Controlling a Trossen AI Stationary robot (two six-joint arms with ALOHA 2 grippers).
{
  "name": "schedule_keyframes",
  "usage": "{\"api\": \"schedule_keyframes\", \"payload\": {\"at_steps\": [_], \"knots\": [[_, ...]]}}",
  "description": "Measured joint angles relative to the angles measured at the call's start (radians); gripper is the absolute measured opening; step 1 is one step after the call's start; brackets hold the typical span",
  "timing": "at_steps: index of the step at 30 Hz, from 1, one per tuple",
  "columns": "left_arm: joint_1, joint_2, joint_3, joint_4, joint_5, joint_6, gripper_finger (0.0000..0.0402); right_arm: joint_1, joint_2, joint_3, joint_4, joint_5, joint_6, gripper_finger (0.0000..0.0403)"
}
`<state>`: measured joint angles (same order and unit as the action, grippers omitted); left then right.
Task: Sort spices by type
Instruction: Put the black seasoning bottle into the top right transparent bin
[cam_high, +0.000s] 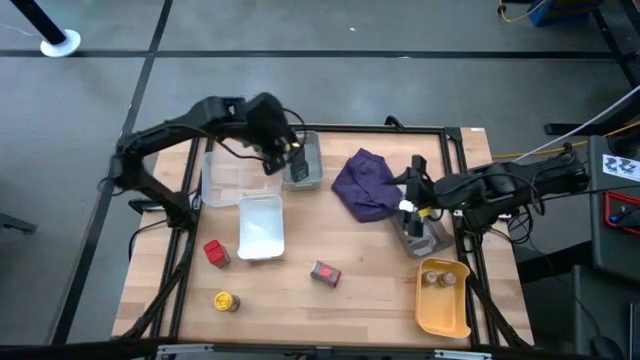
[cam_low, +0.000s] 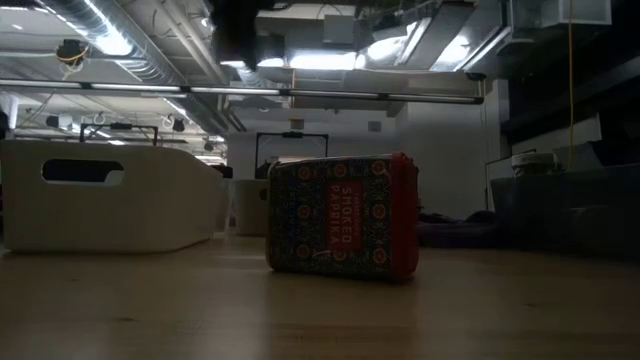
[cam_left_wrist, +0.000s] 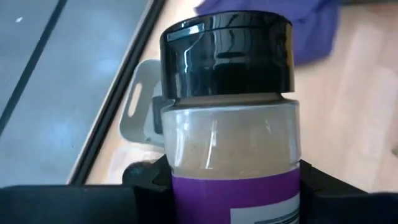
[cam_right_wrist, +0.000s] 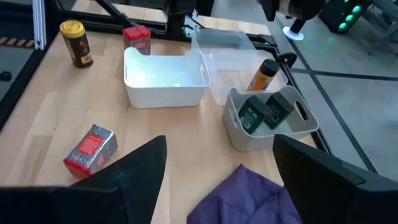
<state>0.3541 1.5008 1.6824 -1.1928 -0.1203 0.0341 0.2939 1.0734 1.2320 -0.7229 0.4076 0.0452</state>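
The left gripper (cam_high: 290, 158) has its jaws closed around a purple-labelled jar (cam_left_wrist: 233, 140) with a black cap, holding it sideways over the grey tray (cam_high: 312, 172) at the table's far side. The right gripper (cam_high: 408, 205) hangs with jaws spread wide and empty beside the purple cloth (cam_high: 366, 185). A red tin (cam_high: 325, 273) lies on its side mid-table.

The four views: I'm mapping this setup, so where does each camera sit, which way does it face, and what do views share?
High: overhead, looking straight down; both arms, left gripper, right gripper.
Low: tabletop height, facing the paprika tin; left gripper seen at the top.
Left wrist: on that arm, close on a held purple-labelled jar.
Right wrist: looks past open fingers at the white tray and grey tray.
Shared: the paprika tin appears in high, low and right wrist views.
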Motion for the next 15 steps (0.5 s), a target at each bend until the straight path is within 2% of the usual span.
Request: {"api": "schedule_keyframes", "payload": {"at_steps": [4,8,11,15], "knots": [[0.038,-0.176,-0.308,0.250,-0.008,-0.072,0.0155,0.000,-0.019,0.000,-0.039,0.000,0.002,0.0294],[0.062,-0.324,-0.653,0.619,-0.036,-0.142,0.0157,0.000,-0.022,0.000,-0.051,0.001,0.002,0.0294],[0.071,-0.382,-0.880,0.912,-0.047,-0.197,0.0158,0.000,-0.022,0.000,-0.050,0.000,0.002,0.0294],[0.073,-0.387,-1.113,1.249,-0.074,-0.237,0.0158,0.000,-0.022,0.000,-0.050,0.001,0.007,0.0294]]}}
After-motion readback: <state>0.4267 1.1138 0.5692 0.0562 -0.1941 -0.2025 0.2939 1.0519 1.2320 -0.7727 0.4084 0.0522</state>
